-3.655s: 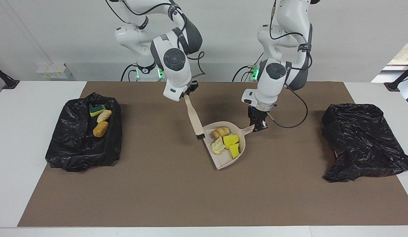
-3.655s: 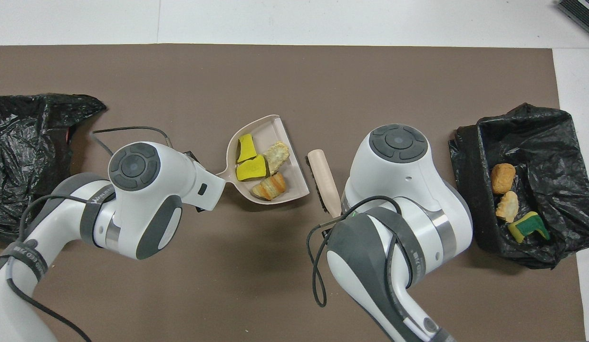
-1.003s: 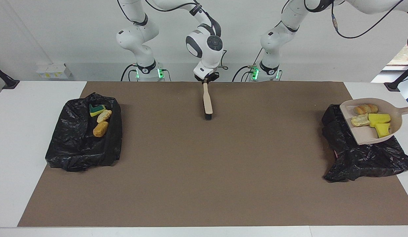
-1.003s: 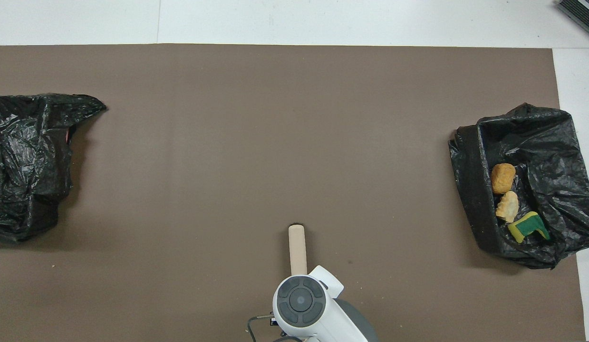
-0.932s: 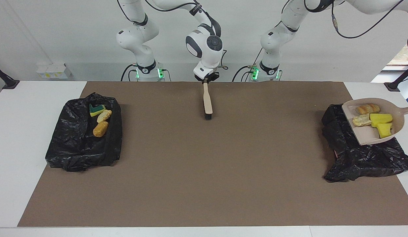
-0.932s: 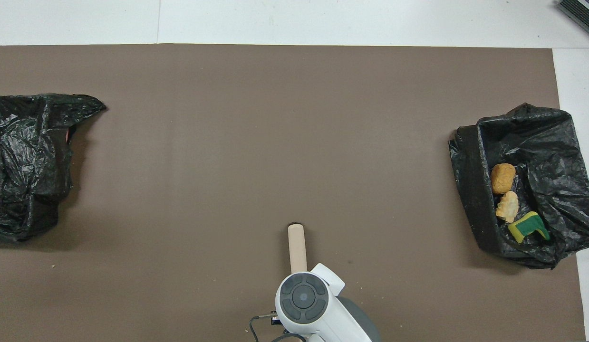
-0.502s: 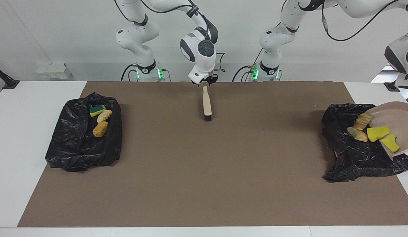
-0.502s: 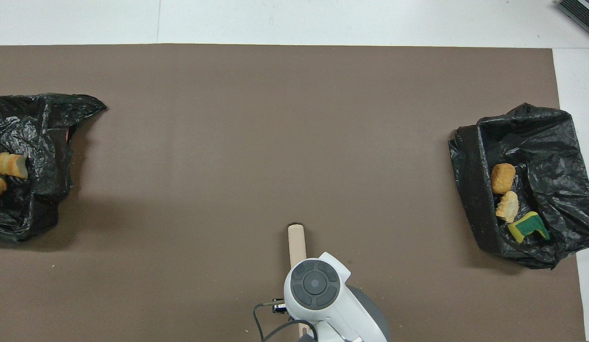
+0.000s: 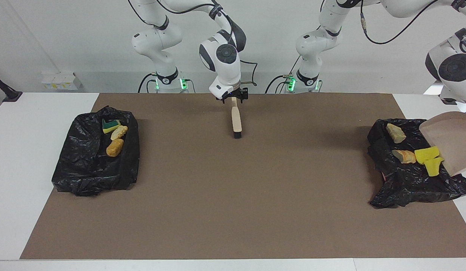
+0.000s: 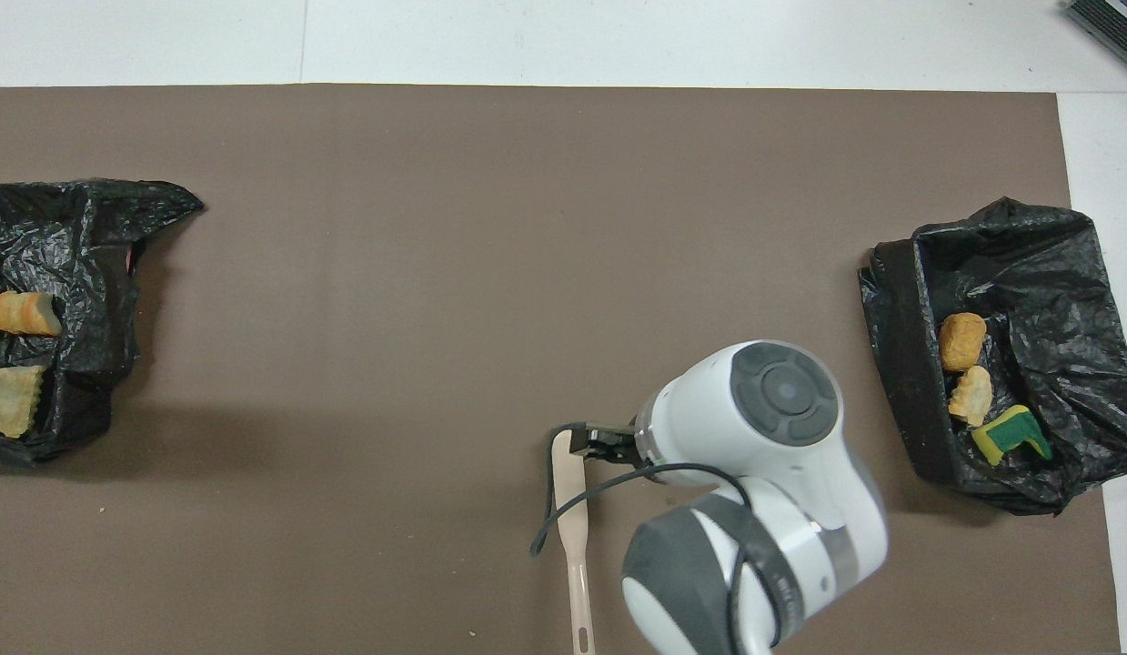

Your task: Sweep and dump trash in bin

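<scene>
While the left arm (image 9: 451, 69) holds the beige plastic dustpan (image 9: 453, 141) tipped steeply over the black bag-lined bin (image 9: 406, 180) at its end of the bench, its gripper lies past the picture's edge, pressed together on the pan's handle; four pieces of trash, two tan bread-like lumps (image 9: 395, 133) and two yellow sponge chunks (image 9: 426, 154), lie in that bin at the pan's lip. The right gripper (image 9: 233, 97) hangs spread by the bristle end of the beige hand brush (image 9: 236, 120), which lies flat on the brown mat (image 9: 233, 195). From overhead, three more pieces (image 10: 972, 396) sit in the other black bin (image 10: 1054, 273), at the right arm's end, and the brush lies loose beside the right gripper
</scene>
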### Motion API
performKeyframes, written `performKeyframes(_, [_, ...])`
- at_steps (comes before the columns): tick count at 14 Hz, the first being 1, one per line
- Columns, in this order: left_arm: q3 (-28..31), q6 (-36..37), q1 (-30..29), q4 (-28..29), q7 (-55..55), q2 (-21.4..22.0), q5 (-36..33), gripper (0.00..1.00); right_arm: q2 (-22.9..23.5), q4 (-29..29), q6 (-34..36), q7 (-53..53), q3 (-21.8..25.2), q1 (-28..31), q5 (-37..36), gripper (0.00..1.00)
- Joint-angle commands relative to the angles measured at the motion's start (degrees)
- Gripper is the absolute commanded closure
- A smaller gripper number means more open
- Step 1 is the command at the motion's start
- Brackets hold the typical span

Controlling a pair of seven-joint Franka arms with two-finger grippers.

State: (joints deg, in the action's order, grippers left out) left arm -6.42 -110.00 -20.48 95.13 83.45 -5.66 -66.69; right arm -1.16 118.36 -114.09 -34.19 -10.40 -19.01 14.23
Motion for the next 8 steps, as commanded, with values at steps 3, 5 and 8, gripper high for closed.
performKeyframes(3, [0.09, 8.72, 5.61, 2.08, -5.55, 3.46, 8.37, 1.00, 0.02, -15.76, 11.85, 5.60, -0.50, 9.93, -7.98, 0.00])
performKeyframes(5, [0.00, 12.60, 7.55, 1.99, -12.22, 3.55, 14.89, 1.00, -0.07, -21.13, 15.81, 10.08, -0.41, 12.93, -10.26, 0.00])
performKeyframes(8, [0.00, 16.65, 9.57, 2.08, -21.99, 3.98, 25.26, 1.00, 0.54, -27.37, 20.90, 10.63, -0.58, 15.05, -15.18, 0.00])
